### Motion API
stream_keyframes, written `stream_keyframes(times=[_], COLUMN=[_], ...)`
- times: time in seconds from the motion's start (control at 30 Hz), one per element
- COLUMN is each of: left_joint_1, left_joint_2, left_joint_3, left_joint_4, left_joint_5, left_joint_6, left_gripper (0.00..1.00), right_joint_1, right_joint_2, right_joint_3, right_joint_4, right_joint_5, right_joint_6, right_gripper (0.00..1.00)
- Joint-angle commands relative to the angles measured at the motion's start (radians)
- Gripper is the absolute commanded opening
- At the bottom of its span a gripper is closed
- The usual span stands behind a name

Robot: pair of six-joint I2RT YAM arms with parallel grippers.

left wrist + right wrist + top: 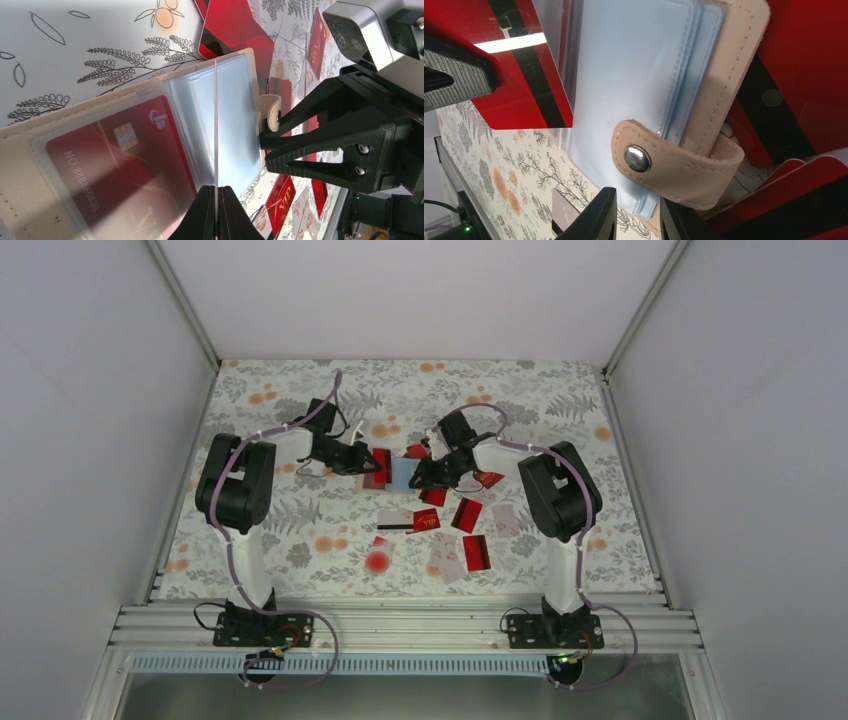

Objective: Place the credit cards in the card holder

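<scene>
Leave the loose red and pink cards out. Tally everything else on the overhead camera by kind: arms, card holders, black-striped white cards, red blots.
Robot arms: 2, the left arm and the right arm
Card holder: 1
White card with a black stripe: 1
Round red blot: 1
Total: 5

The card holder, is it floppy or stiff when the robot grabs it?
Probably floppy: the card holder has a soft stitched cover and its snap strap curls over. Its clear sleeves look thin and glossy, so likely bendy and slippery. Being thin, it probably slides if pushed.
</scene>
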Motion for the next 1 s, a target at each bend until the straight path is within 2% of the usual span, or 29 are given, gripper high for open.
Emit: stream_keyframes(times=[0.0, 0.47, 0.97], left_joint_1=[0.000, 0.000, 0.010], left_joint_2=[0.039, 0.053, 0.038], left_joint_3=[-0.005, -0.020, -0.054], left_joint_4=[0.021, 0.035, -0.020], left_joint_5=[0.036, 0.084, 0.067], left_joint_6=[-0.017, -0.028, -0.103], left_gripper=[0.02, 0.03, 0.02], right_joint_1=[-0.003, -0.003, -0.002], right_joint_2=[0.036, 0.039, 0.056], right_joint_3=[-0.017, -0.025, -0.014], right_joint_4=[-0.009, 0.000, 0.003], right_joint_5=[0.007, 0.001, -0.005], right_joint_6=[-0.015, -0.003, 0.008], right_gripper=[0.23, 0.22, 0.22])
